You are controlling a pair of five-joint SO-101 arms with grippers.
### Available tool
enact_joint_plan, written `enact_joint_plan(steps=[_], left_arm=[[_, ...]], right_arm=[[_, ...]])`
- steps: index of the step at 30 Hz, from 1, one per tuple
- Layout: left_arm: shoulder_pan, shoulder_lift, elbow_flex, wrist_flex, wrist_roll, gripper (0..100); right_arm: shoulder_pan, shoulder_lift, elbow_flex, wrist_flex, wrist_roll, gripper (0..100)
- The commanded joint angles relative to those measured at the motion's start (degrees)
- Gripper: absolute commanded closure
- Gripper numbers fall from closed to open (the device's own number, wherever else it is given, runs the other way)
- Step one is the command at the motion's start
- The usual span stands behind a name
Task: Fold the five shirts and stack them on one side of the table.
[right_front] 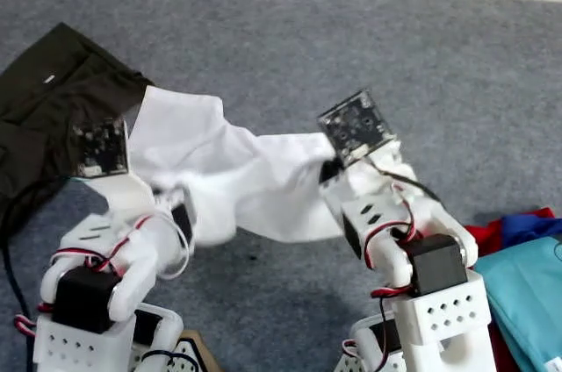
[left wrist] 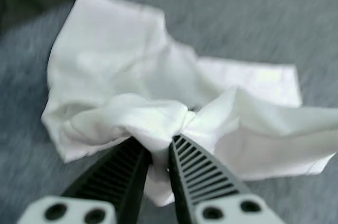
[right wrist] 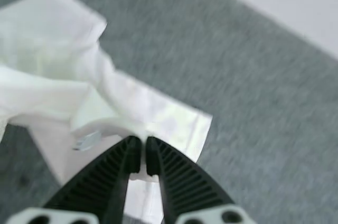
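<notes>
Centrally, white shirt (right_front: 255, 183) is held bunched over the worktop (right_front: 351, 47), clenched at one end by left gripper (left wrist: 158, 147) and at the other by right gripper (right wrist: 143, 147). At the left side, dark shirt (right_front: 44, 100) is laid; at the right, coloured shirts (right_front: 527, 275), seemingly piled.

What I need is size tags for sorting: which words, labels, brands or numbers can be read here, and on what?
No text can be read.
Tag on the white shirt: too blurred to read.
Pale label on the dark shirt: too small to read.
</notes>
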Motion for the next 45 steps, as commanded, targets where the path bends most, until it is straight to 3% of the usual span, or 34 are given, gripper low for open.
enact_joint_plan(steps=[1, 4, 9, 15, 27, 35, 39, 45], left_arm=[[0.9, -0.6, -0.6, 12.7, -2.7, 99], [0.7, -0.6, -0.3, 16.4, -7.6, 99], [-2.6, 1.3, -0.2, 16.3, -7.6, 99], [-2.9, 20.9, -2.3, 14.7, -7.7, 99], [-10.2, 54.6, -30.2, 5.7, -7.5, 99], [-13.4, 75.7, -48.6, 2.2, -7.4, 99], [-13.9, 82.9, -55.5, 2.5, -7.4, 99], [-14.1, 88.0, -60.6, 2.5, -7.4, 99]], right_arm=[[-1.3, -1.1, -2.2, 7.3, -0.4, 99.2], [-1.3, -0.9, -2.1, 11.4, -0.4, 99.2], [-1.0, -0.7, 1.4, 11.3, 0.0, 99.2], [0.8, -0.7, 9.2, 1.8, -0.3, 99.2], [11.1, -0.6, 15.9, -19.5, 2.1, 99.2], [11.6, -0.6, 21.4, -31.3, 3.5, 99.2], [13.2, 4.4, 20.4, -33.3, 3.1, 99.2], [15.0, 19.6, 8.7, -32.9, -3.4, 99.2]])
